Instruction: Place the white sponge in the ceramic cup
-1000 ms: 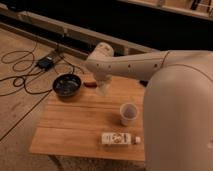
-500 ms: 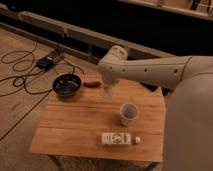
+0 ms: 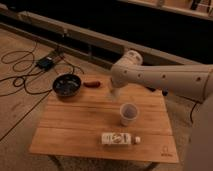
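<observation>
My gripper (image 3: 115,93) hangs down from the pale arm (image 3: 160,77) that reaches in from the right, over the back middle of the wooden table (image 3: 75,125). It is shut, and a small pale piece at its tip looks like the white sponge (image 3: 116,95); no sponge lies on the tabletop. The ceramic cup (image 3: 128,113) stands upright just in front of and slightly right of the gripper, apart from it, and its darker inside shows.
A dark round bowl (image 3: 66,85) sits at the table's back left corner, with a small red object (image 3: 91,84) beside it. A bottle with a white label (image 3: 118,138) lies near the front edge. Black cables (image 3: 22,75) and a box lie on the floor to the left.
The arm has swung right from beside the bowl and the red object, and the gripper now hangs just behind the cup. Nothing on the table moved.
</observation>
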`<state>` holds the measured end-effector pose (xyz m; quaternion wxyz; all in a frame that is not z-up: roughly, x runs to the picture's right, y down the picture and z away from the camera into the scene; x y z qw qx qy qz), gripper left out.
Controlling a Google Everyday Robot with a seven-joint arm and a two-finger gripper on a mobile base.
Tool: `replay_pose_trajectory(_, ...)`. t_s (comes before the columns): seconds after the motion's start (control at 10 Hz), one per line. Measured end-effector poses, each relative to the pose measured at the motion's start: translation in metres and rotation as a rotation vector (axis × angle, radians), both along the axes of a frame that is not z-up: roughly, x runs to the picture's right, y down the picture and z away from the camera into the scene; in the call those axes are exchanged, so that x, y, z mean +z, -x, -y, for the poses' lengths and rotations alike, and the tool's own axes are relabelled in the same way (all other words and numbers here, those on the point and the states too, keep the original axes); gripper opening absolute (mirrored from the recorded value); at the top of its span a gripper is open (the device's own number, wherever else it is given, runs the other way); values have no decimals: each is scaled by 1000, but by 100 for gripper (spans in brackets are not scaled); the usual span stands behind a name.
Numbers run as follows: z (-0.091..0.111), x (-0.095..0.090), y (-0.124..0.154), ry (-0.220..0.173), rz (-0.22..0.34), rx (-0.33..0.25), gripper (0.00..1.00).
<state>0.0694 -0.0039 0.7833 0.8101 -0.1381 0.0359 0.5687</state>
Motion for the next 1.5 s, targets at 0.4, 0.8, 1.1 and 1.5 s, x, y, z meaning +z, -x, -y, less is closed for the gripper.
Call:
replay_pose_trajectory(0.4,-15,-8,-11,-9,125,-86,0)
replay_pose_trajectory(0.8,-20,-15,-44,-26,137,-85,0)
replay_pose_trajectory(1.1,-33,-20,-62,-25,149,-74,0)
replay_pose_trajectory(1.5,-50,-22,-72,-16,167,-70,17)
